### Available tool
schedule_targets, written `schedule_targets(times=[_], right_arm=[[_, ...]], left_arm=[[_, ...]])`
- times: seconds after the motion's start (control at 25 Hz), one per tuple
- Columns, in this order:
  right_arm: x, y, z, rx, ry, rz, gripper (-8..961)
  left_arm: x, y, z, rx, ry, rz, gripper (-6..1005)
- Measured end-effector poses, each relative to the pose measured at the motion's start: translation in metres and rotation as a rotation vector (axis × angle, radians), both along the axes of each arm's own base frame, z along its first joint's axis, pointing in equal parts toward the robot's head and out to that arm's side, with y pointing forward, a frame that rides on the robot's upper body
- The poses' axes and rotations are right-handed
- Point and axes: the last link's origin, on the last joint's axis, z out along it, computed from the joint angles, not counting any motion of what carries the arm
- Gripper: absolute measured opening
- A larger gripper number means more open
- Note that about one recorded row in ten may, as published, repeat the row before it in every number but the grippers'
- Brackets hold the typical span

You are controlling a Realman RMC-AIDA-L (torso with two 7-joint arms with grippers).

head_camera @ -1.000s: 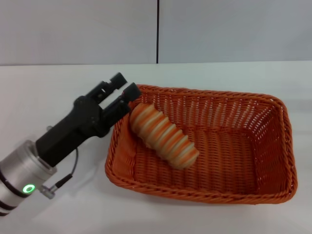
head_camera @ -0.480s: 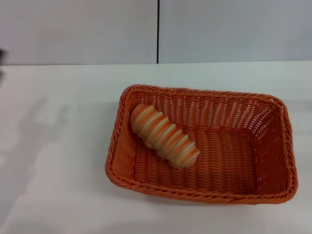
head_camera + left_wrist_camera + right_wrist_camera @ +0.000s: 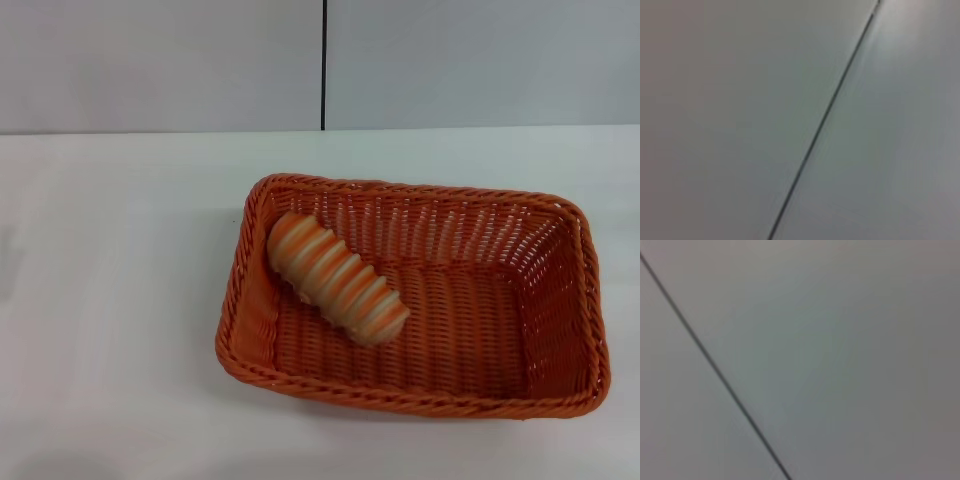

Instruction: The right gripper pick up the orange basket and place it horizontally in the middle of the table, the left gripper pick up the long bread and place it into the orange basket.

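Gone from the head view is the left hand, which a second ago reached over the far-left corner of the orange basket [image 3: 420, 300]; half a second ago it had already cleared, and nothing else has shifted since. The orange basket sits lengthwise across the white counter [image 3: 110, 300], slightly right of centre, its braided rim unbroken all round. Inside it lies the long bread [image 3: 337, 279], resting on the woven floor in the left half, angled from the far-left corner toward the middle, one end close against the left wall. The rest of the basket floor shows bare weave.

Neither hand appears in any view, so whether either is released or clenched cannot be told. Both wrist views show only a grey wall [image 3: 740, 100] crossed by a thin dark seam [image 3: 820, 125].
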Motion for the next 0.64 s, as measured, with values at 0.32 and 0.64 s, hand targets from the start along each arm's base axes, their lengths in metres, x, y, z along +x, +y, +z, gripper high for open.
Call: schedule_targets(times=[0.32,0.64], right_arm=[[0.010,-0.012,0.001,0.046,0.035,-0.048,718],[0.017,-0.020,0.001,0.068,0.061,-0.079,718]], left_arm=[[-0.002,-0.002,0.002,0.046,0.051,0.047,800],[-0.003,-0.001,0.001,0.041,0.049,0.055,800]])
